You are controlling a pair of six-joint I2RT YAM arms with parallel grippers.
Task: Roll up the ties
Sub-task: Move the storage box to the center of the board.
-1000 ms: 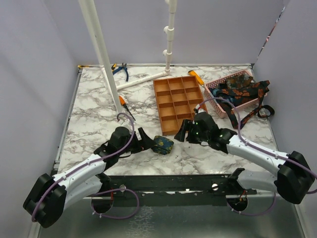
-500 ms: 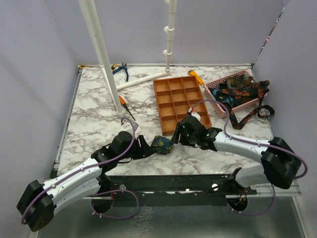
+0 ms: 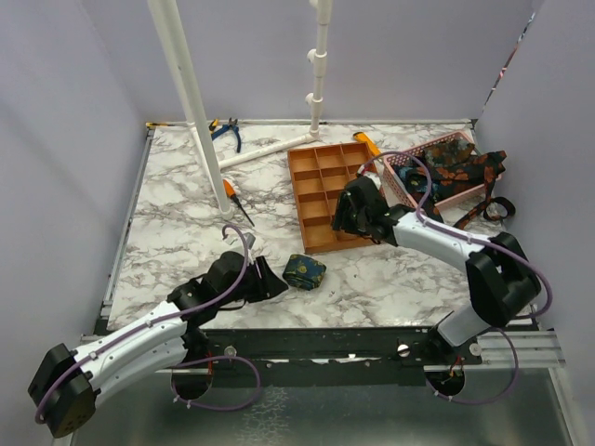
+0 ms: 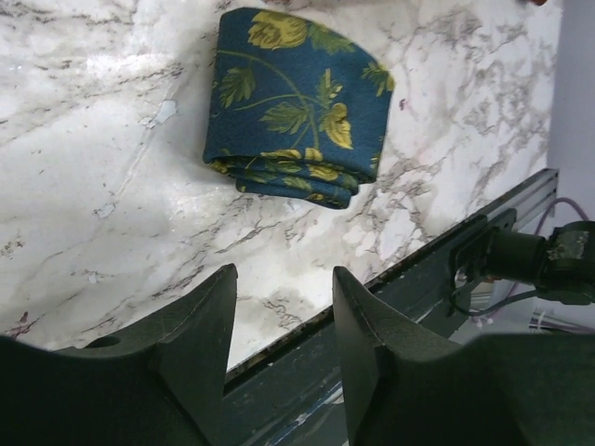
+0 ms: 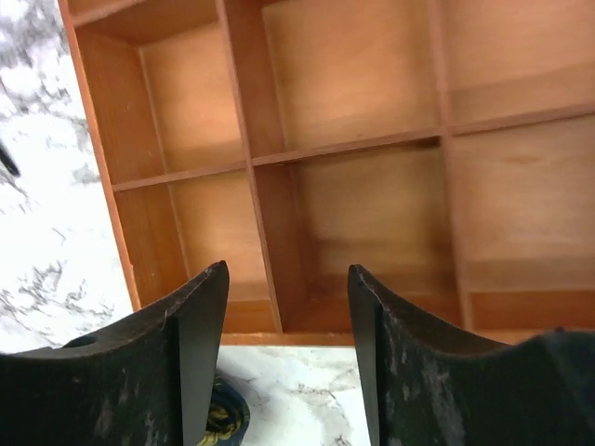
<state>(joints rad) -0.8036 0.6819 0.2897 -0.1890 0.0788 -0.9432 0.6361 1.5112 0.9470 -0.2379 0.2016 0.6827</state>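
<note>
A rolled navy tie with yellow flowers (image 3: 304,271) lies on the marble table near the front edge; it fills the top of the left wrist view (image 4: 296,102). My left gripper (image 3: 270,282) is open and empty, just left of the roll and apart from it (image 4: 284,279). My right gripper (image 3: 341,216) is open and empty above the near right part of the orange compartment tray (image 3: 327,193), whose empty cells fill the right wrist view (image 5: 372,139). Several loose ties (image 3: 456,172) lie heaped in and over the pink basket (image 3: 402,162) at the back right.
White PVC poles (image 3: 191,102) stand at the back left and centre. Blue-handled pliers (image 3: 226,132) and an orange-handled screwdriver (image 3: 232,197) lie on the table's left half. Another orange-handled tool (image 3: 368,144) lies between tray and basket. The dark front rail (image 4: 483,242) runs just below the roll.
My right gripper has moved away from the rolled tie and swung back over the orange tray. My left gripper has moved a little toward the front edge beside the roll, which stays put.
</note>
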